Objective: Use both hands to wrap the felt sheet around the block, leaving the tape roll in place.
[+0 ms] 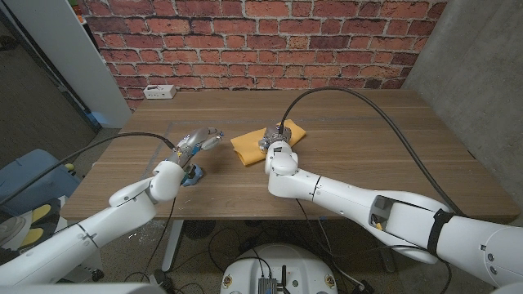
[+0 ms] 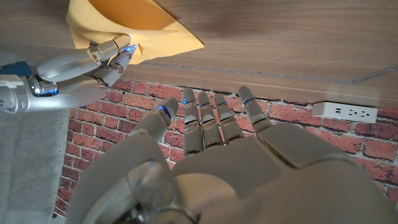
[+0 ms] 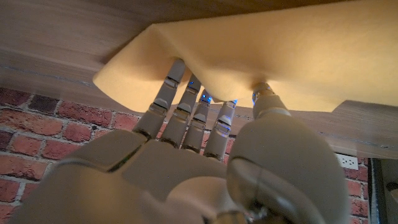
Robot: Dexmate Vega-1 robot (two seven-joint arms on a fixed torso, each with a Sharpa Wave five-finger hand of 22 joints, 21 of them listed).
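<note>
Felt, orange-yellow and already folded into a bundle, lies on the wooden bench in the head view, a little past the middle. The right robot hand rests on the bundle's near right side. The left robot hand hovers to the left of the felt, apart from it, fingers stretched toward it and holding nothing. Under the left wrist a small blue thing shows on the bench; what it is cannot be told. A white power strip lies at the far left edge, before the brick wall.

The left wrist view shows more of the left robot hand: its fingers are spread and empty. Beyond it the right robot hand has its fingertips on the felt's folded edge.

The right wrist view shows what the others hide: the right robot hand's fingers reach in under a lifted flap of felt, and the thumb presses its edge, so the hand grips the sheet. The block cannot be made out under the felt.
</note>
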